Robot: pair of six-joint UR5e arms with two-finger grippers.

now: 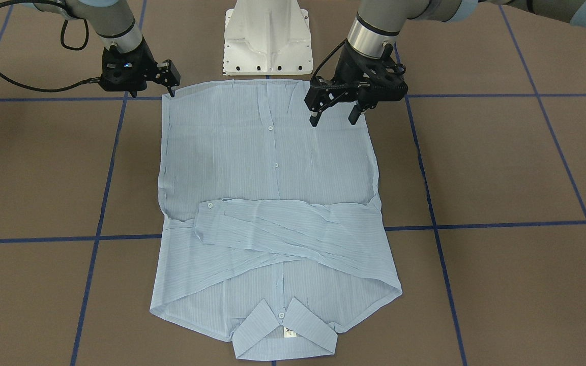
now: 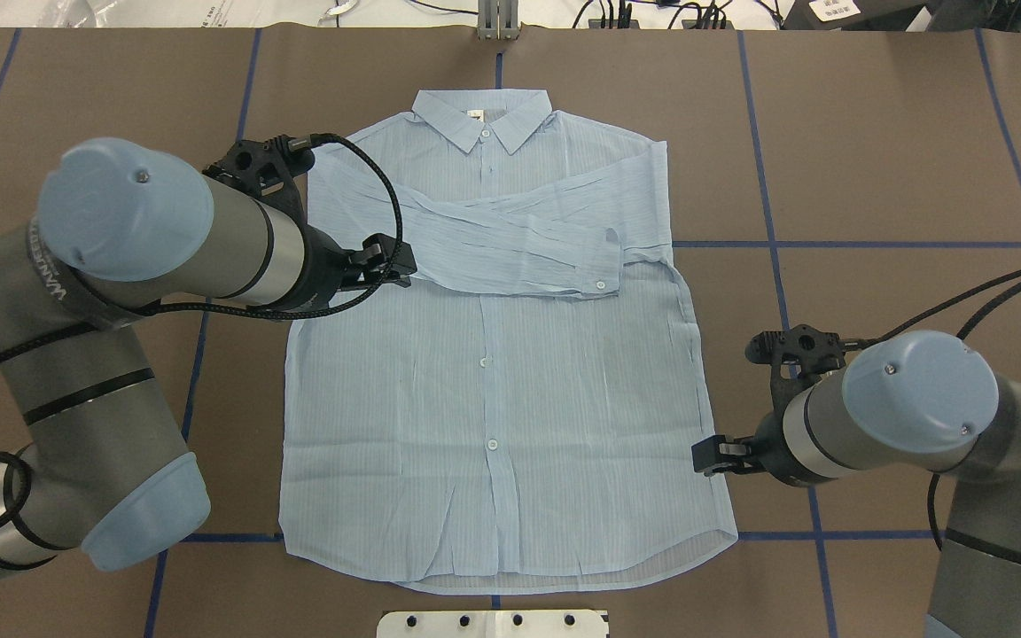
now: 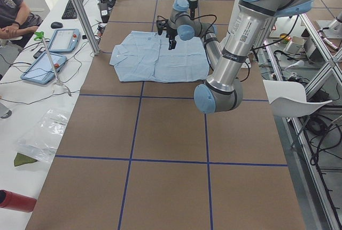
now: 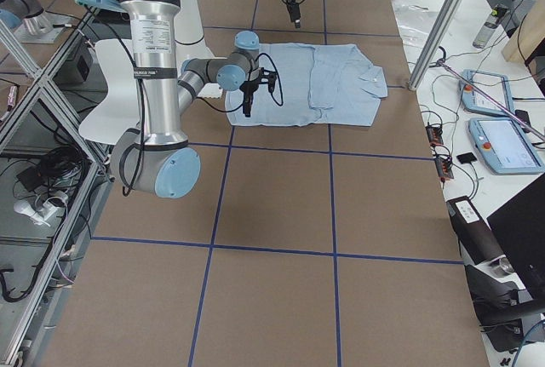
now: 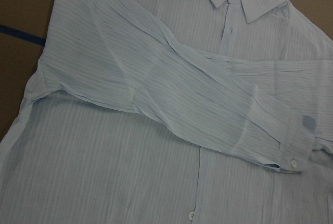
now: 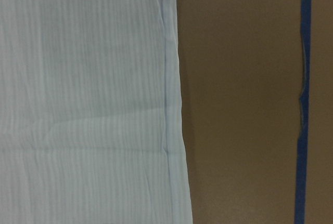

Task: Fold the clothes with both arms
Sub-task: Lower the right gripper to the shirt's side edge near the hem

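The light-blue striped shirt (image 1: 272,168) lies flat and buttoned on the brown table, hem toward the robot base and collar (image 1: 285,330) on the far side. Its sleeves are folded across the chest, and one cuff (image 1: 209,206) shows a white button. My left gripper (image 1: 333,120) hangs open above the shirt's body on my left side, holding nothing. My right gripper (image 1: 152,93) looks open at the shirt's edge near the hem corner, also holding nothing. In the left wrist view I see the folded sleeve (image 5: 208,115), and in the right wrist view the shirt's side edge (image 6: 171,99); neither shows fingers.
The white pedestal base (image 1: 267,40) stands just behind the hem. Blue tape lines (image 1: 476,226) cross the brown table. A side table (image 3: 37,80) with tablets and a seated person (image 3: 13,11) runs along the far side, with metal posts (image 4: 434,35) at its edge.
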